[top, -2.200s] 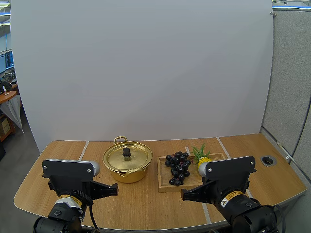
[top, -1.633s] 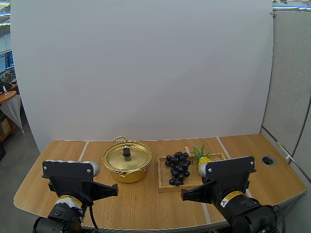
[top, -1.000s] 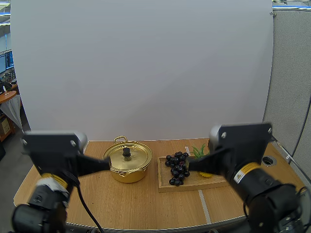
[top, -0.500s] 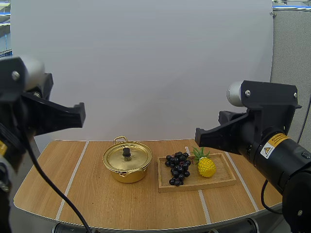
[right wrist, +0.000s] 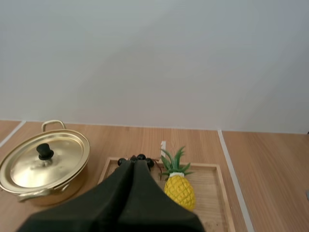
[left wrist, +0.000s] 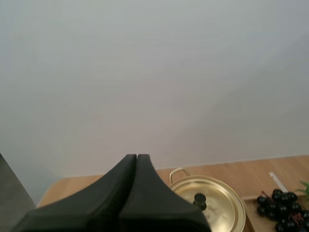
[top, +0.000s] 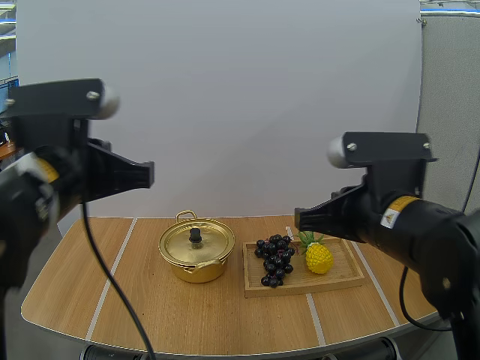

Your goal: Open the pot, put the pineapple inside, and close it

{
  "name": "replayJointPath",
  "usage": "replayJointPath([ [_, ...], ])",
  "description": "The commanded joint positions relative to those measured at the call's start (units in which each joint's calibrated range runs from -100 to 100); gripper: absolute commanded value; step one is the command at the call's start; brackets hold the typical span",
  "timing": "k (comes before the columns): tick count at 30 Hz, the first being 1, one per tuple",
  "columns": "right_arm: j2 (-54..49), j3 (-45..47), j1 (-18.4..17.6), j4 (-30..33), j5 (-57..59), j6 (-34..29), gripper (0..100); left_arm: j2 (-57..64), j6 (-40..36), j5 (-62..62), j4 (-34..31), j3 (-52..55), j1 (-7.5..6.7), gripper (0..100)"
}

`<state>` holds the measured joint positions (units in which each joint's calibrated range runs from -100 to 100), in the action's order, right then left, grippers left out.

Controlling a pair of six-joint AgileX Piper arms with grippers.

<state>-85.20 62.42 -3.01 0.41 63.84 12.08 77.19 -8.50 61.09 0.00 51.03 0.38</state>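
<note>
Both arms hang high above the desk (top: 150,315), the left pincer (left wrist: 136,158) and right pincer (right wrist: 133,162) both clenched on nothing. The pineapple (top: 318,257) lies in the tray (top: 354,275) mid-desk — right of the lidded pot (top: 196,251).

— What carries the things here?
— A wooden surface (top: 187,315) with a rounded front edge. Thin pale lines (top: 111,279) run over it from front to back.
— And what stands directly on it?
— Two things. A golden pot (top: 196,270), with its lid (top: 186,246) on, stands a little left of the middle. A wooden tray (top: 341,271) lies just beside it on the right, with a narrow gap between them.
</note>
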Motion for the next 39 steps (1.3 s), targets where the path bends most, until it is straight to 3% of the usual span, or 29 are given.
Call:
replayJointPath([
  [1,6.35,-0.35,0.11,0.4,-1.08,-0.21,0,-9.05,0.08,-1.84,1.39,-0.2,0.06,0],
  [8,18.42,-0.35,0.11,0.4,-2.95,-0.21,0,-22.43,0.08,-4.65,1.39,-0.2,0.06,0],
  [13,20.71,-0.35,0.11,0.4,-3.13,-0.21,0,-26.1,0.08,-4.65,1.39,-0.2,0.06,2],
  [16,20.58,-0.35,0.11,0.4,-3.13,-0.21,30,-26.94,0.08,-5.05,1.39,-0.2,0.06,17],
  [18,20.58,-0.35,0.11,0.4,-3.34,-0.21,52,-26.94,0.08,-5.41,1.39,-0.2,0.06,36],
  [20,20.58,-0.35,0.11,0.4,-3.34,-0.21,78,-26.94,0.08,-5.41,1.39,-0.2,0.06,63],
  [21,20.58,-0.35,0.11,0.19,-3.14,-0.21,93,-26.94,0.71,-5.41,1.39,-0.2,0.06,80],
  [22,20.58,-0.35,0.11,-0.41,-2.94,-0.21,100,-26.94,2.61,-5.41,1.39,-0.2,0.06,100],
  [31,20.58,-0.35,0.11,-4.39,-1.41,-1.41,100,-30.41,15.05,-2.81,2.64,-0.2,0.06,100],
  [39,20.58,-0.35,0.11,-4.39,-1.41,-1.41,100,-44.12,32.14,3.4,16.45,-2.51,0.0,100],
])
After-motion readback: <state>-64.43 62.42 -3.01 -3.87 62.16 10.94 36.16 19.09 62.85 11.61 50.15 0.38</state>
